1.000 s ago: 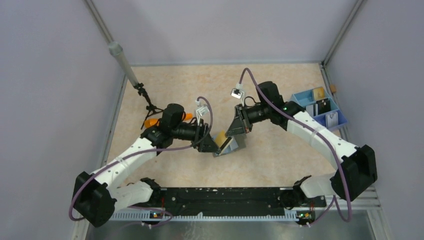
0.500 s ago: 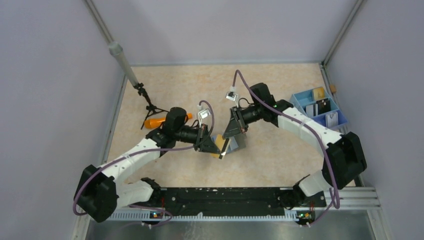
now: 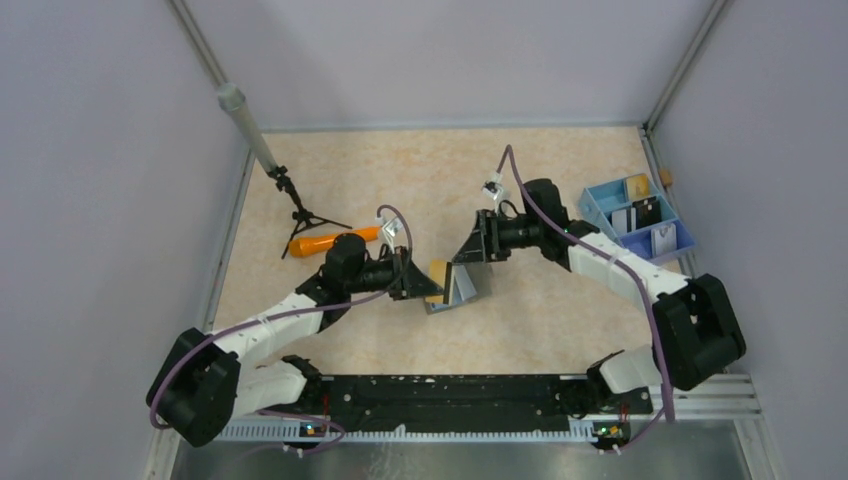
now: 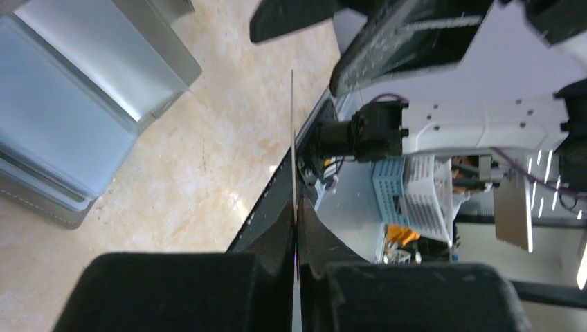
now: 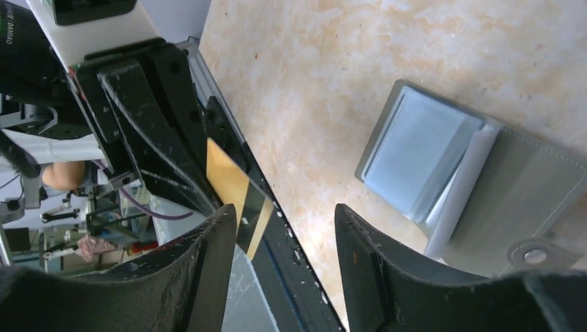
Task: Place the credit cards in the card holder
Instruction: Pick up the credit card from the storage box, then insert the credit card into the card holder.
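Jaws of the left gripper [image 4: 296, 228] are pinched shut on a card [image 4: 293, 138], which sticks straight out from them, edge-on. The right gripper [image 5: 284, 263] gapes empty beside it. The holder [image 4: 62, 124] lies open on the table below the card, reaching toward the right arm.
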Available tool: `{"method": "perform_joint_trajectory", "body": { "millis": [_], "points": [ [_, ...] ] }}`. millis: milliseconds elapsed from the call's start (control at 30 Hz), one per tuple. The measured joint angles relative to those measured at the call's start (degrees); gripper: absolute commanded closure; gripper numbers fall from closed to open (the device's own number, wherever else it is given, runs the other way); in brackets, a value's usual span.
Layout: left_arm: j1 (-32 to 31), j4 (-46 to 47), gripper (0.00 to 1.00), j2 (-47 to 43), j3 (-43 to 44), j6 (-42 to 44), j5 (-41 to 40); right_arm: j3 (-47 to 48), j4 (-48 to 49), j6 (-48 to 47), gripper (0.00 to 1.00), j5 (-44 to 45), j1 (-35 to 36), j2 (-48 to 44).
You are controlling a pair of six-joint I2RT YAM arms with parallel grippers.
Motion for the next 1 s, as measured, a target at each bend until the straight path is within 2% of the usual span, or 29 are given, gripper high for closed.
{"method": "perform_joint_trajectory", "body": {
  "millis": [200,333,400,500,567,633,700,800,867,933,1000],
  "points": [
    [-0.02,9.57,1.00,-1.25,-3.43,-6.32,-4.48,-10.91,15.65,12.74,0.46,2.38,0.83,-5.99],
    [0.00,14.23,1.00,-1.31,-4.26,-8.98,-5.14,-14.40,25.92,20.44,0.49,3.08,3.28,-6.29],
    [0.00,15.80,1.00,-1.31,-4.44,-9.62,-5.20,-15.13,29.75,23.21,0.53,3.21,4.07,-6.29],
    [0.00,17.38,1.00,-1.31,-4.70,-10.45,-5.35,-15.23,35.04,26.53,0.66,3.17,4.72,-6.14],
    [0.00,18.08,1.00,-1.31,-4.79,-10.67,-5.33,-15.23,38.42,28.46,0.85,3.08,5.16,-5.64],
    [0.00,18.78,1.00,-1.33,-4.81,-10.84,-5.29,-15.23,40.28,29.49,1.00,3.21,5.38,-4.76],
    [0.00,19.02,0.91,-1.42,-4.81,-10.82,-5.35,-15.23,41.00,30.25,1.00,3.48,5.38,-3.74],
    [0.11,17.20,0.46,-1.46,-4.79,-10.36,-5.99,-15.23,40.94,30.67,1.00,4.00,5.46,-3.17],
    [0.09,15.28,0.30,-1.64,-4.76,-9.22,-6.45,-15.23,40.65,30.32,1.00,5.31,5.81,-3.17],
    [0.09,11.61,0.22,-2.38,-4.76,-7.96,-7.76,-15.23,38.62,28.85,1.00,7.93,5.99,-3.19],
    [0.09,6.84,0.20,-3.65,-4.74,-6.38,-10.03,-15.17,34.32,26.21,1.00,12.11,6.03,-3.26]
  ]
}}
